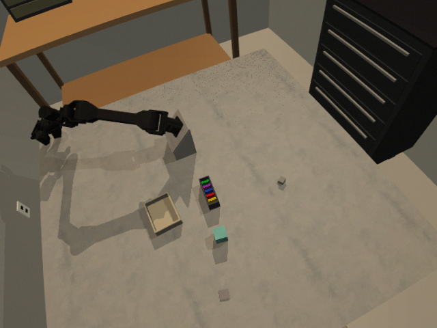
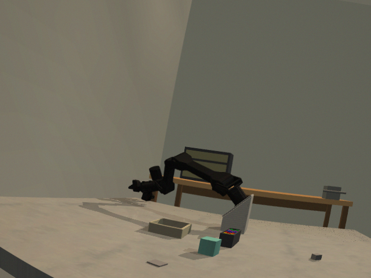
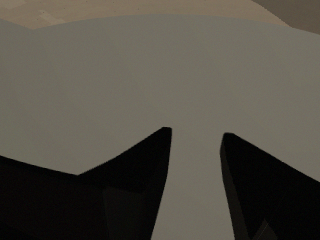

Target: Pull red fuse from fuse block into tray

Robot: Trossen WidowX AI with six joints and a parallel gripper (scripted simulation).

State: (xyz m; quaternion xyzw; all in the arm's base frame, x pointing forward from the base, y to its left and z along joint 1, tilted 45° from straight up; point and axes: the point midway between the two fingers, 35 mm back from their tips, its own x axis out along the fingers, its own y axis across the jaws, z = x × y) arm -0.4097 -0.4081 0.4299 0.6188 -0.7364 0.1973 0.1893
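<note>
Fuse: red fuse small, stiff, prob light; pinch exposed top, pull vertical.
Neighbours: blue 12 o'clock, yellow 6 o'clock, tight.
Hand: hand narrowed, gripping nothing, far from fuse block.

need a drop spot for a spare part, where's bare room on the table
Bare stretch between the small grey cube and the drawer cabinet. Crowded where tray, fuse block and teal block cluster.
</note>
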